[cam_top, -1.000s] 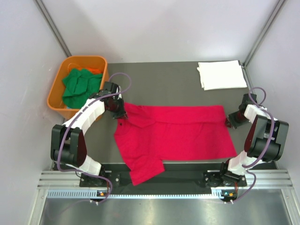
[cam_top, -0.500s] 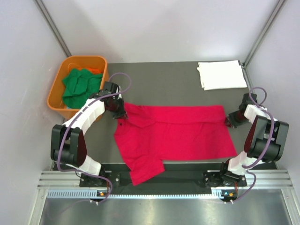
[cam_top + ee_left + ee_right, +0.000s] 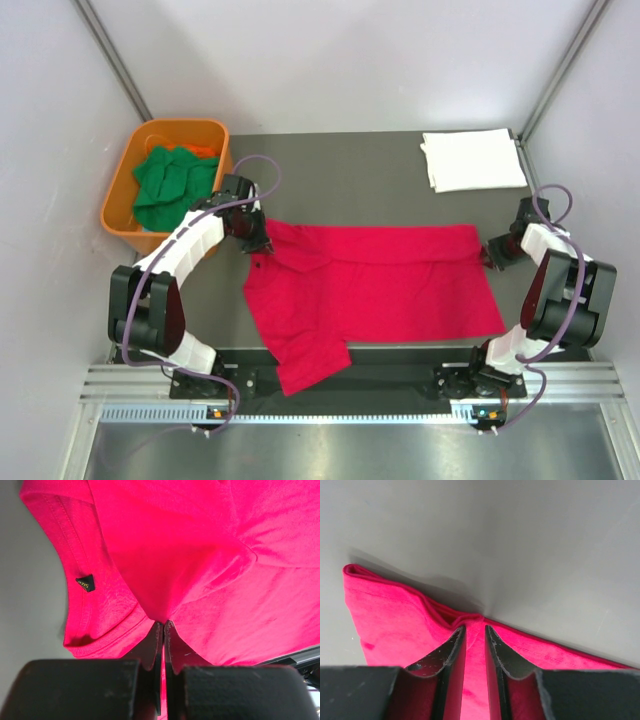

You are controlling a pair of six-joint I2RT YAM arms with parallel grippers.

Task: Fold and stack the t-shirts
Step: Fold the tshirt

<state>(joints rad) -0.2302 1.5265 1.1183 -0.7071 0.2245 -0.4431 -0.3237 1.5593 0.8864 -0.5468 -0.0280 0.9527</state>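
The red t-shirt (image 3: 375, 285) lies spread across the middle of the table, with one sleeve hanging over the near edge. My left gripper (image 3: 252, 238) is shut on its top left corner, next to the collar (image 3: 95, 595). My right gripper (image 3: 493, 252) sits at the shirt's right edge, and its jaws stand a narrow gap apart with a puckered fold of the hem (image 3: 472, 622) between them. A folded white t-shirt (image 3: 472, 159) lies at the back right. Green t-shirts (image 3: 170, 183) are bunched in the orange tub.
The orange plastic tub (image 3: 130, 185) stands at the back left, close to my left arm. Grey walls and slanted frame posts close in the table on three sides. Bare grey table (image 3: 350, 175) shows between the tub and the white shirt.
My right gripper has shifted slightly toward the back. The red shirt and my left arm have not moved.
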